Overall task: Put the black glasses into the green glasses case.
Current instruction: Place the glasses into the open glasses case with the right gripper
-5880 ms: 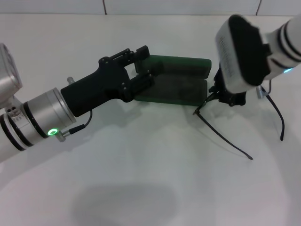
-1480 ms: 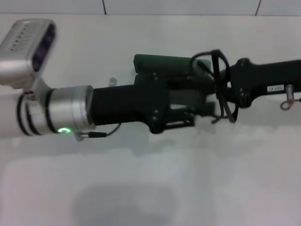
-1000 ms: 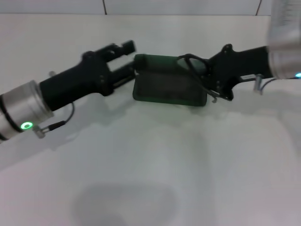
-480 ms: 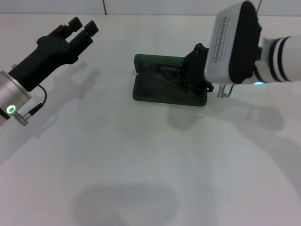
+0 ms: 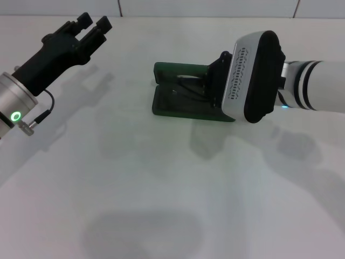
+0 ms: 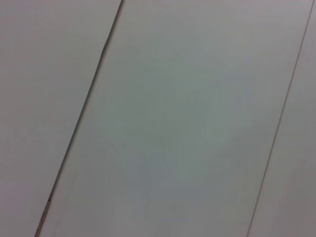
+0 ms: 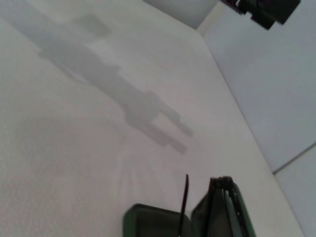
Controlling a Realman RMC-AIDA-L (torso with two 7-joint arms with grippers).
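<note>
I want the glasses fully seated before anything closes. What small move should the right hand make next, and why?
Probably ease the glasses down flat into the case. The case lies open on the table, part of the black frame shows inside it, and in the right wrist view a temple tip sticks up above the rim. The right hand is at the case, partly hidden; the left hand is raised away.

The green glasses case (image 5: 183, 102) looks like smooth, hard plastic; the table (image 5: 161, 189) is matt white.

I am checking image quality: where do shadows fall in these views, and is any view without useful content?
Head view: soft arm shadows lie on the white table beside the green glasses case. Right wrist view: a gripper's shadow crosses the table. Left wrist view: only pale panels with seams.
</note>
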